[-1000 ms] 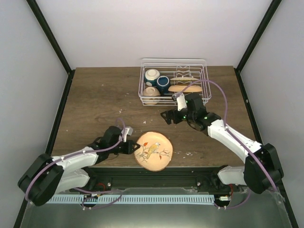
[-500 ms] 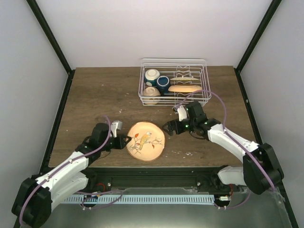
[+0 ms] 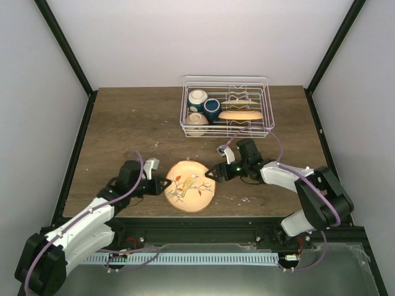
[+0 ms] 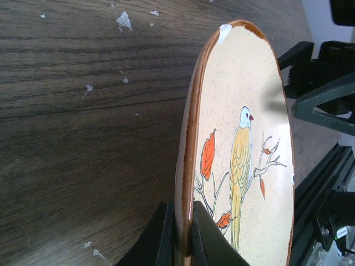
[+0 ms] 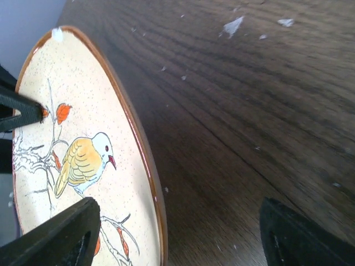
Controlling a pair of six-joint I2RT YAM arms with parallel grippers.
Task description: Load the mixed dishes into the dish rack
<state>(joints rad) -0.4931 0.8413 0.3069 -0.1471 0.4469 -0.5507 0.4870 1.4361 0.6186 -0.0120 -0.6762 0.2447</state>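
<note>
A cream plate (image 3: 190, 186) with a brown rim and a painted bird is held tilted near the table's front, my left gripper (image 3: 165, 185) shut on its left rim. In the left wrist view the gripper (image 4: 183, 213) pinches the plate (image 4: 244, 138) edge. My right gripper (image 3: 213, 174) stands open at the plate's right rim (image 5: 72, 144); one finger (image 5: 61, 238) is over the face, the other (image 5: 299, 238) over the wood. The white wire dish rack (image 3: 266, 105) holds two cream bowls (image 3: 197, 98) (image 3: 197, 120), a dark blue cup (image 3: 212, 108) and an orange plate (image 3: 241, 115).
The brown wooden table (image 3: 123, 129) carries scattered white specks. Black frame posts rise at both sides, and a black rail runs along the near edge below the plate.
The left arm carried the bird plate left and away from the front edge. The right gripper dropped from beside the rack to the plate's right rim, its jaws narrowing a little.
</note>
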